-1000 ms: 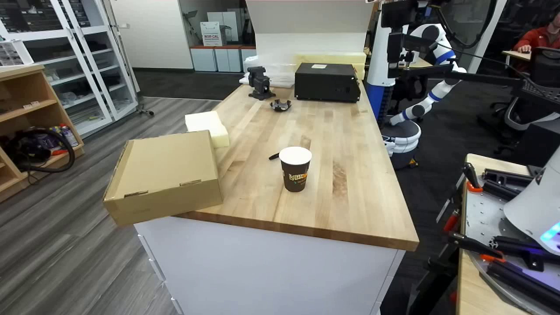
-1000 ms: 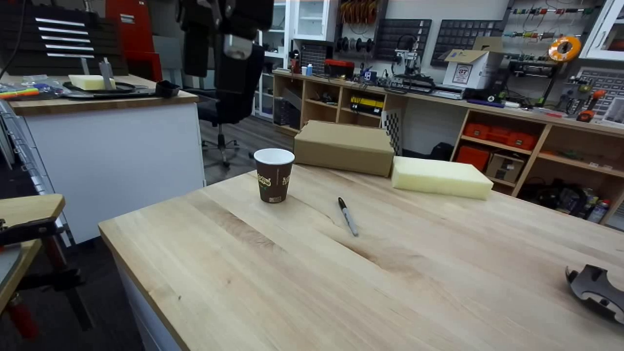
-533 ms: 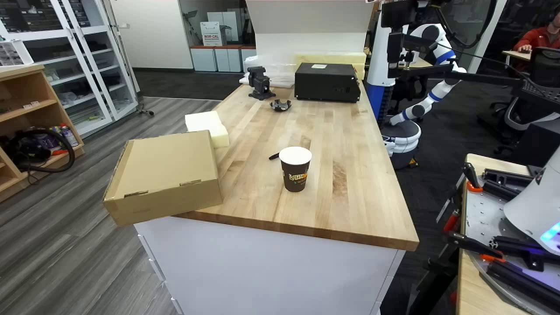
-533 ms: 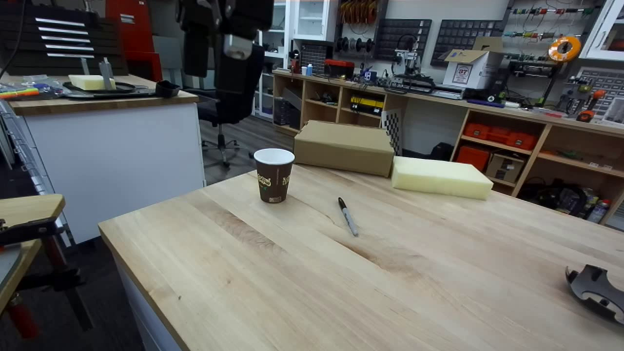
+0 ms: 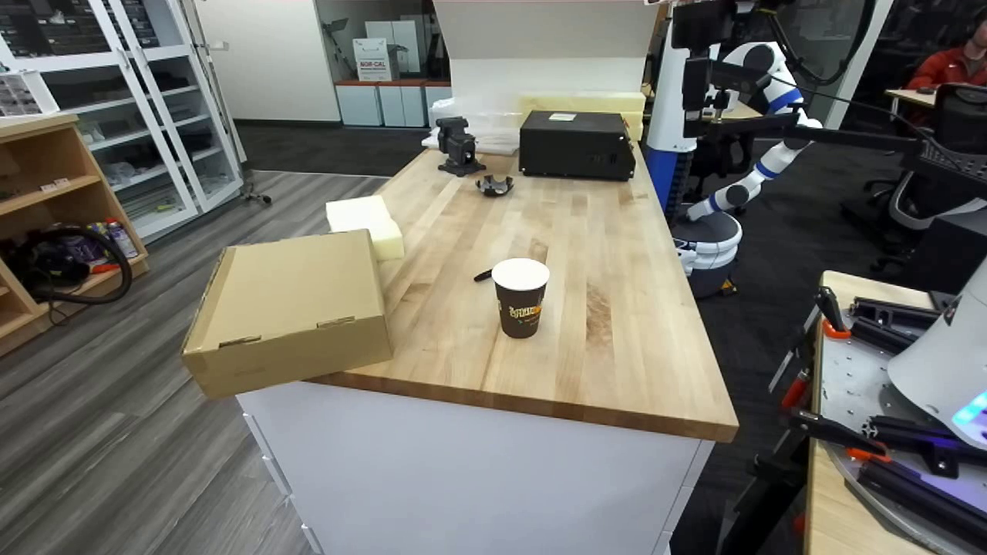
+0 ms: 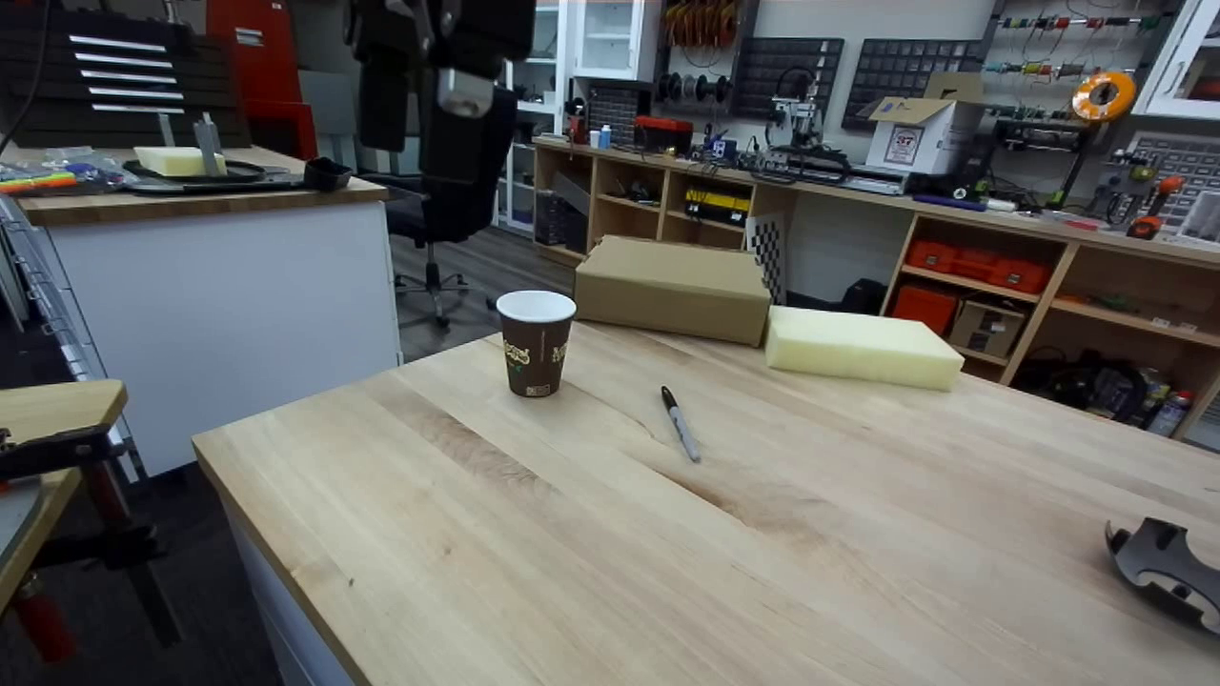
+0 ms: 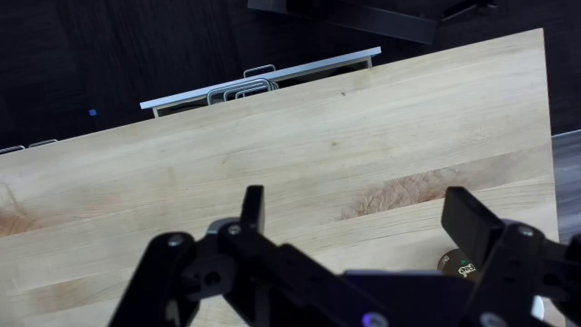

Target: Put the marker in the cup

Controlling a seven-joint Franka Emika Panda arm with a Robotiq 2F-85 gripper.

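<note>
Bench (image 7: 272,168) of pale wood stretches out beneath the claw (image 7: 354,200), well apart from its fingertips (image 7: 458,209). Cardboard box (image 6: 672,291) sits lower than the claw and to the right of it in an exterior view, partly past the bench's edge. Farther right of the claw, just beside the box, lies a pale yellow foam block (image 6: 863,351). The claw itself hangs released, its two black fingers spread wide, with bench wood showing through the gap in the wrist view. Brown paper cup (image 6: 536,354) with a white rim stands upright on the bench, below the claw and a little right of it in an exterior view; in the wrist view a finger partly hides it. Marker (image 6: 681,425), dark-ended and grey-bodied, lies on the bench outside the cup, near it, lower than the claw and farther right of it than the cup in an exterior view.
</note>
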